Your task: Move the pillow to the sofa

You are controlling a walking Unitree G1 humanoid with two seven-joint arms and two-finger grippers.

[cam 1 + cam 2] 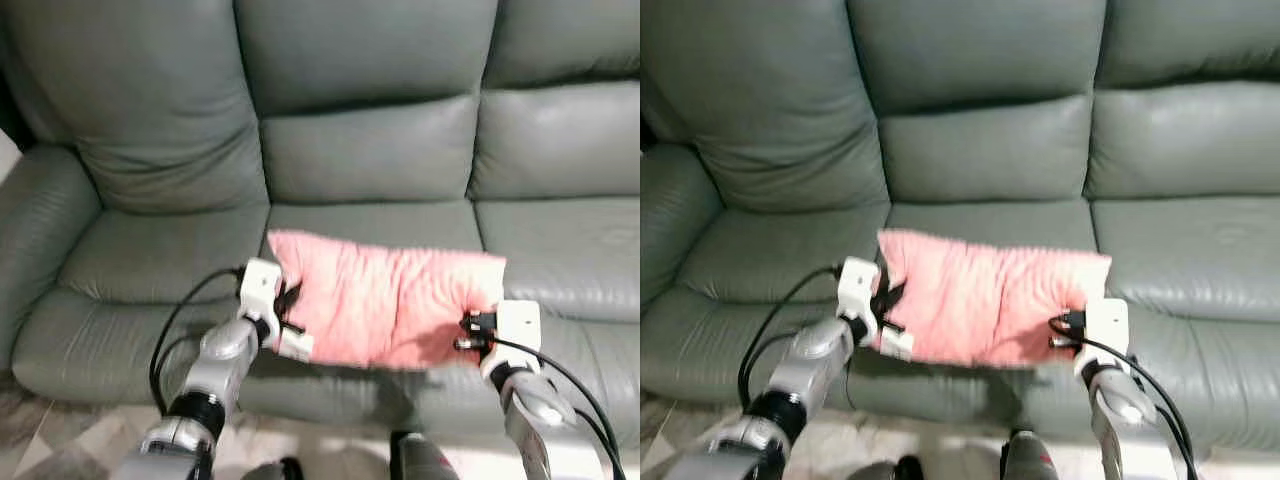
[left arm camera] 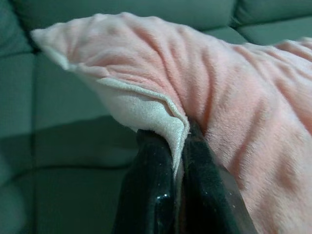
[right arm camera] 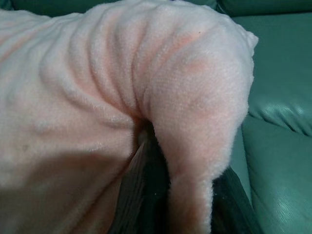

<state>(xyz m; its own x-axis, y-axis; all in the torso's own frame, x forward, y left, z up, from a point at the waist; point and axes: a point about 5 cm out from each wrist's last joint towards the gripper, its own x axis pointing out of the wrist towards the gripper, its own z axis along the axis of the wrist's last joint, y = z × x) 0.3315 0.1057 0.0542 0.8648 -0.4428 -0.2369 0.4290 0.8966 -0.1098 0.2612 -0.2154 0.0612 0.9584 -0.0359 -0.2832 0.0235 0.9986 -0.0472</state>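
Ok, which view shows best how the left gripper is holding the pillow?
The left wrist view: the left gripper is shut on a folded edge of the pink pillow, both black fingers in close-up. The eye views show it only small, at the pillow's left end above the sofa. The right wrist view shows the pillow's other end.

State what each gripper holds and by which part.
Both hold the pink pillow: left gripper pinches its left edge seam, right gripper a fold at its right end, above the sofa.
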